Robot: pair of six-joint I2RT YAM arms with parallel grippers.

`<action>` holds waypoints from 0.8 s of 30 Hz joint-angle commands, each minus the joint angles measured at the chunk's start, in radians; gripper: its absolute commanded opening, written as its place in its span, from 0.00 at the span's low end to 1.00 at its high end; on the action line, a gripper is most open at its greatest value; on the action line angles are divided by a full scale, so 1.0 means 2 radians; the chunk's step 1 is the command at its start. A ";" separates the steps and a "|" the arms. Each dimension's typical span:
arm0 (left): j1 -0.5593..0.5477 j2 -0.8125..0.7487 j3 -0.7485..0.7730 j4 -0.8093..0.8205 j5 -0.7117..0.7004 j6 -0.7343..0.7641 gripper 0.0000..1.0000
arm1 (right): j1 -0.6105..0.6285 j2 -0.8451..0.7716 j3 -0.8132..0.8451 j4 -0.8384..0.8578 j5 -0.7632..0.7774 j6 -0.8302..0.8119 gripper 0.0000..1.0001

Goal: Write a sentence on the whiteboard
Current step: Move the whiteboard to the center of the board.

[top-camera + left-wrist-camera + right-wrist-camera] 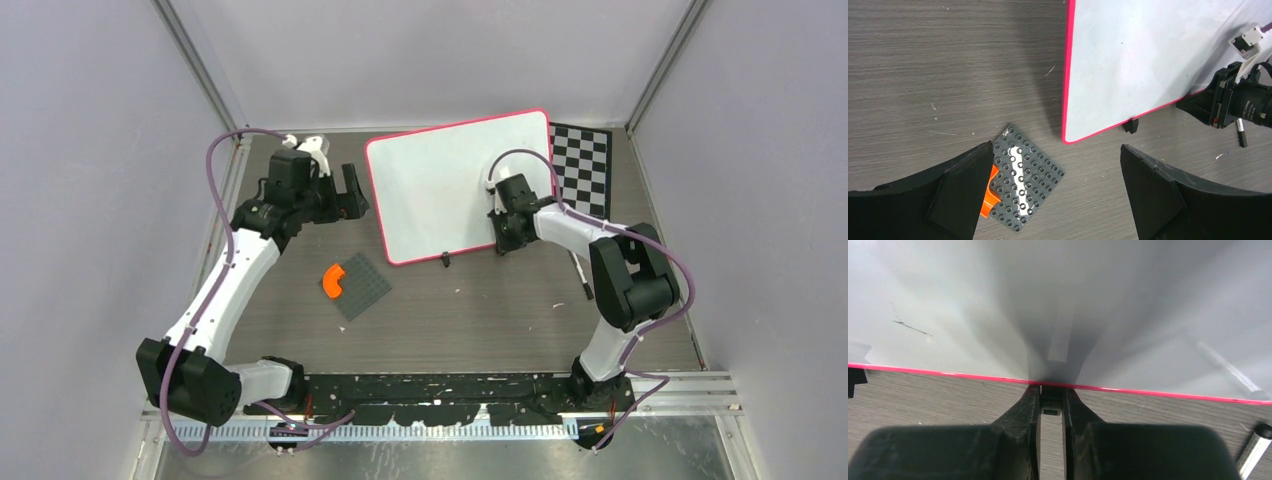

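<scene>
The whiteboard [450, 190] lies on the table, white with a red-pink rim, turned a little askew. Its face [1138, 60] looks blank; no sentence shows, only a short faint dark streak [910, 327]. My right gripper [1051, 401] is at the board's near edge, shut on one small black foot [1051, 394] under the rim; from above it sits at the lower right edge [498, 246]. The other foot [445, 261] stands free. My left gripper [1057, 150] hangs open above bare table left of the board [345, 195], holding nothing.
A dark grey studded plate [360, 285] with an orange curved piece [332, 281] at its edge lies near the board's lower left corner. A checkered chessboard [585, 165] lies behind the board's right side. A marker [583, 281] lies beside the right arm.
</scene>
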 commanded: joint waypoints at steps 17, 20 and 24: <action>0.032 -0.009 0.010 0.011 0.044 -0.013 1.00 | 0.046 -0.083 -0.058 -0.001 -0.045 0.025 0.04; 0.033 -0.005 0.016 0.012 0.057 -0.005 1.00 | 0.046 -0.099 -0.047 -0.019 -0.045 0.022 0.43; 0.032 0.003 0.033 0.008 0.076 0.021 1.00 | 0.043 -0.145 -0.025 -0.060 -0.070 0.006 0.64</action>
